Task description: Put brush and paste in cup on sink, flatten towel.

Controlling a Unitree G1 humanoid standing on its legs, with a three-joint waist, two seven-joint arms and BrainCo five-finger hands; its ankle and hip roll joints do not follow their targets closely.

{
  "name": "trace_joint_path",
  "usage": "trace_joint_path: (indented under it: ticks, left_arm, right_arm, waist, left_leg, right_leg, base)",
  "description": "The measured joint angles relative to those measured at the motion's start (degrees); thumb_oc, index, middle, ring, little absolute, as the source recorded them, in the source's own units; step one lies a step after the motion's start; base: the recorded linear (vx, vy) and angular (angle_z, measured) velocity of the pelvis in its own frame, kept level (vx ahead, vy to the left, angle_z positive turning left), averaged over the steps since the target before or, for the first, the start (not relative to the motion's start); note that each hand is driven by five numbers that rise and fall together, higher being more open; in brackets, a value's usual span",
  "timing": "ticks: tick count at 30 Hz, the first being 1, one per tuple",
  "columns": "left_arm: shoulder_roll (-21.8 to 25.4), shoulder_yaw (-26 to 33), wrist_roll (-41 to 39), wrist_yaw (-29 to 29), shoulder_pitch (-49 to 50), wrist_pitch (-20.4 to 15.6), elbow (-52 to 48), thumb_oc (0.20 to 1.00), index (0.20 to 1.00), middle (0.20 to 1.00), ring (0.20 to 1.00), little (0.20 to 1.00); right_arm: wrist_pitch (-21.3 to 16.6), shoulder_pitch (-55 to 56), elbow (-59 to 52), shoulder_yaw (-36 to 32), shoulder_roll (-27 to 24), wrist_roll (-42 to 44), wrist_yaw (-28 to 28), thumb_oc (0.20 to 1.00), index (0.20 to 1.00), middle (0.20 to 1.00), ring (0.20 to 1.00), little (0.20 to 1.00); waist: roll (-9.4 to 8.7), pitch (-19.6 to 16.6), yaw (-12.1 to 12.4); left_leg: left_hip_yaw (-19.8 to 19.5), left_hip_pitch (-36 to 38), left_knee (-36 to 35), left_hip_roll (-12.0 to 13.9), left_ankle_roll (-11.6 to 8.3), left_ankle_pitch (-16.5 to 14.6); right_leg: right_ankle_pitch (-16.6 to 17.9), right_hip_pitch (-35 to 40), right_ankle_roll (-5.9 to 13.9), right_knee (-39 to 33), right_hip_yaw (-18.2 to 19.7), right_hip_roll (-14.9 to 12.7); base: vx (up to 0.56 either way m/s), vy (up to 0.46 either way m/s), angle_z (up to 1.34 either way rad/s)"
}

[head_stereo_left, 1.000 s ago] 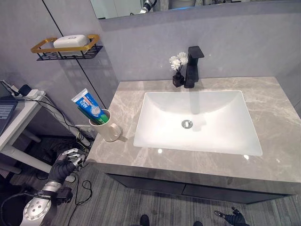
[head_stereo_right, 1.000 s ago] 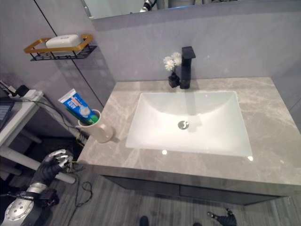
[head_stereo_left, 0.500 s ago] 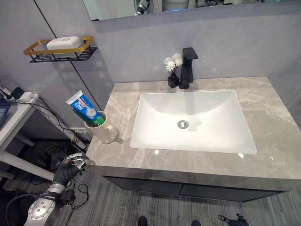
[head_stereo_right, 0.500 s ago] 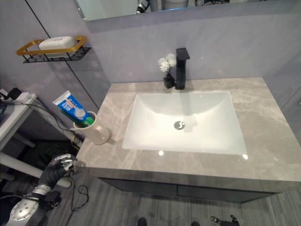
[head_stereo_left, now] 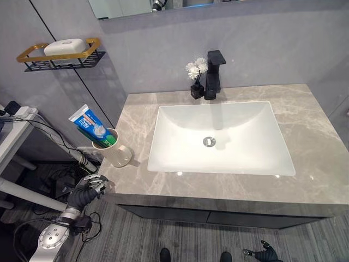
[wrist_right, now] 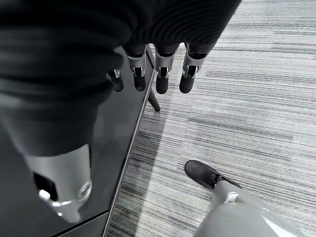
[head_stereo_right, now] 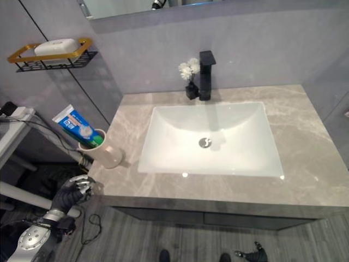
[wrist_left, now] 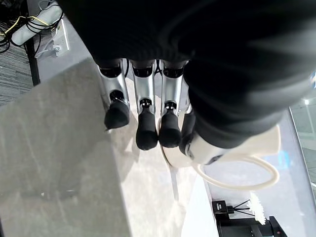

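The left hand (head_stereo_left: 90, 187) hung at the counter's (head_stereo_left: 218, 192) left corner, fingers loosely bent, holding nothing. The right hand (head_stereo_left: 265, 254) hung low, relaxed, empty. The paste (head_stereo_left: 90, 124) stood in the cup (head_stereo_left: 116, 154) beside the sink (head_stereo_left: 218, 139).

Grey wall (head_stereo_left: 262, 49) behind, mirror (head_stereo_left: 136, 6) up top, a gold-rimmed shelf (head_stereo_left: 57, 54) on the left, striped grey floor (head_stereo_left: 136, 234), white side table (head_stereo_left: 11, 136) far left.
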Motion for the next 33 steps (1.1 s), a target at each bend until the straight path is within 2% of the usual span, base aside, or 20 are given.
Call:
trace_joint_path:
  ticks: [15,24,33]
  left_arm:
    - [0.0,0.9,0.0,2.4,-4.4,-1.0,0.0,0.200,0.200,0.200,0.200,0.200]
    - [0.3,1.2,0.0,3.6,-9.3,-1.7,-0.2,0.200,0.200,0.200,0.200,0.200]
    - [-0.4,1.4,-0.3,6.8,-14.1,-3.9,3.2,0.200,0.200,0.200,0.200,0.200]
  right_arm:
    - [0.0,-0.6,-1.0,0.5,-0.1,-0.1,-0.1,1.000,1.000,1.000,1.000,1.000]
    - [0.0,-1.6,-1.9,0.6,-0.2,-0.1,-0.1,1.000,1.000,1.000,1.000,1.000]
    - [0.0,-3.3,-3.1,1.9,-0.1,-0.1,-0.2,1.000,1.000,1.000,1.000,1.000]
  waist:
    - [-0.21,2.4,0.1]
    - [-1.02,4.2,-0.1]
    - [-2.49,5.4,-0.6]
  left_leg:
    - [0.6,-2.9,0.0,0.1,-0.13,0.2]
    - [2.6,-4.8,0.0,0.1,-0.08,0.2]
    - [3.9,-5.2,0.0,0.2,-0.08,0.2]
  right_leg:
    - [0.5,-3.3,-0.20,0.4,0.7,0.1]
    - [1.4,-6.5,-0.26,0.4,2.7,0.1]
    - [1.6,-7.8,-0.26,0.1,4.1,0.2]
  base:
    - [0.00,0.002,-0.01]
    - [0.02,0.014,-0.11]
    - [0.01,0.000,-0.07]
